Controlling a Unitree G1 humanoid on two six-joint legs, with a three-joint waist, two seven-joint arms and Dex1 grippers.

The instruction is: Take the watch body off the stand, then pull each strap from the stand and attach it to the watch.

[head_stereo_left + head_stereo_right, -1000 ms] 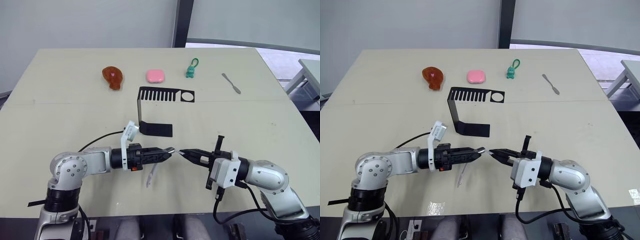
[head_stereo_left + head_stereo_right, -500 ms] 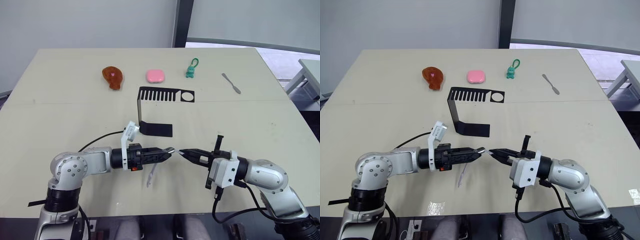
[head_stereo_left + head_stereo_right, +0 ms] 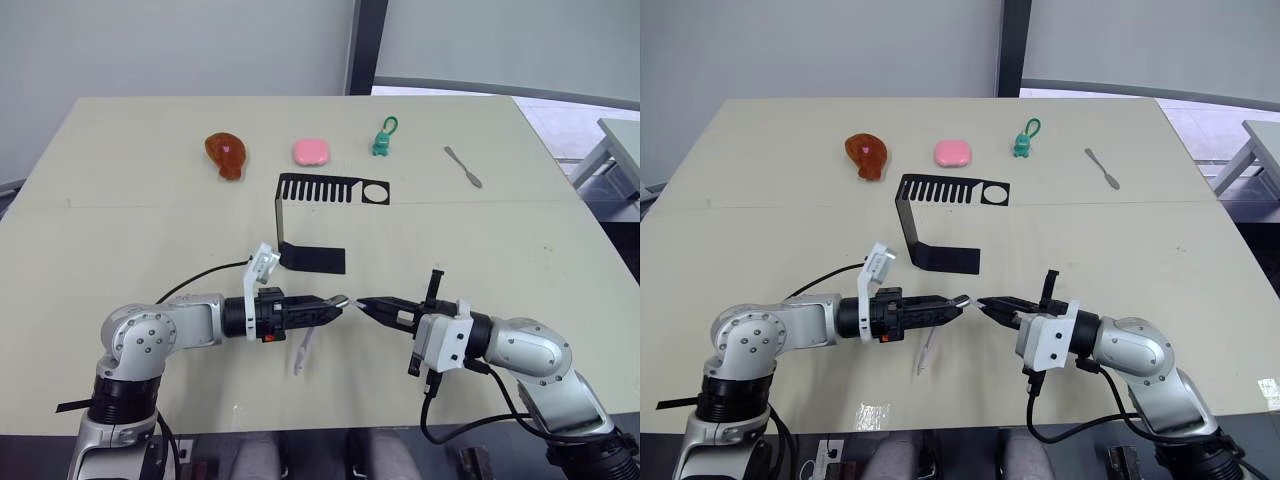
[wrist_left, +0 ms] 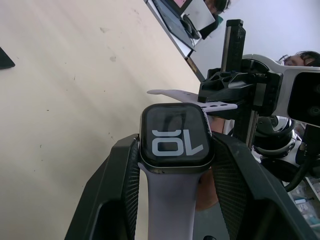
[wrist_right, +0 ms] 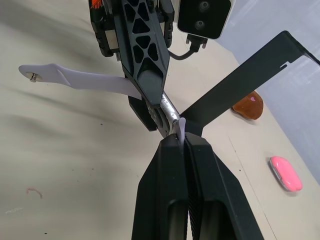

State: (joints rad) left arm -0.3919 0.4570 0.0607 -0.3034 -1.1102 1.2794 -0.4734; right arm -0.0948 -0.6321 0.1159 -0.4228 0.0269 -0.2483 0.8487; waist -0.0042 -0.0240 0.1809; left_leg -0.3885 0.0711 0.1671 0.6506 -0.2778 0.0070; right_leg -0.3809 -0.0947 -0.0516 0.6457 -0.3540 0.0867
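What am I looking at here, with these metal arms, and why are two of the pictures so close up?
A two-armed robot works at a beige table. Two pictures look down from its head; the close-ups come from cameras on its wrists. The left pincer grips a small black rounded-square watch body with a glossy screen; one pale lavender silicone strap is already attached to it. The right pincer pinches the second pale strap, the one with holes, bringing it to the watch. Further back lie the bent black metal stand, a brown drumstick-shaped toy, a pink rounded block, a green keyring figure and a grey metal spatula.
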